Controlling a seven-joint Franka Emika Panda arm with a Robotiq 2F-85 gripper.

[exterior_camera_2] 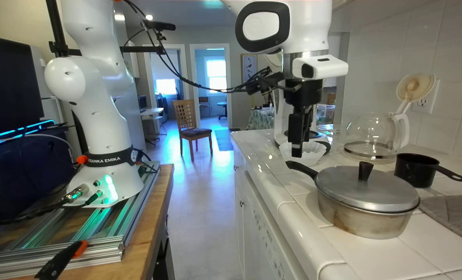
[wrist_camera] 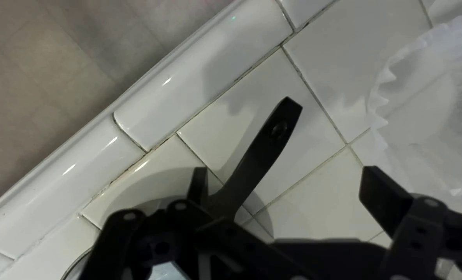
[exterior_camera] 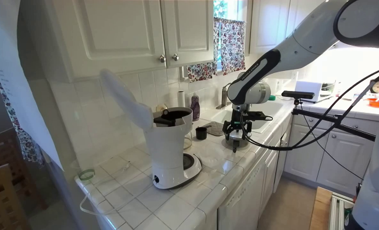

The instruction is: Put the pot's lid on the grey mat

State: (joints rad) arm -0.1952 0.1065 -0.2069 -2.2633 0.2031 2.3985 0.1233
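Note:
In an exterior view the pot (exterior_camera_2: 365, 221) stands upright on the tiled counter with its silvery lid (exterior_camera_2: 339, 184) on top. The lid's dark knob (exterior_camera_2: 365, 171) points up. In the wrist view the pot's black handle (wrist_camera: 260, 149) runs between and below the fingers. My gripper (wrist_camera: 290, 186) is open, wide apart, with nothing held. Seen from outside, the gripper (exterior_camera_2: 297, 146) hangs on the handle side of the pot, apart from the lid. In an exterior view the gripper (exterior_camera: 236, 134) hides much of the lid. The grey mat (exterior_camera_2: 454, 214) lies flat beside the pot.
A paper coffee filter (wrist_camera: 429, 109) sits near the gripper. On the counter are a black measuring cup (exterior_camera_2: 415, 171), a glass carafe (exterior_camera_2: 373, 136), a white coffee maker (exterior_camera: 167, 147) with raised cover, and a purple bottle (exterior_camera: 195, 108). The counter's rounded edge (wrist_camera: 203, 74) runs close to the handle.

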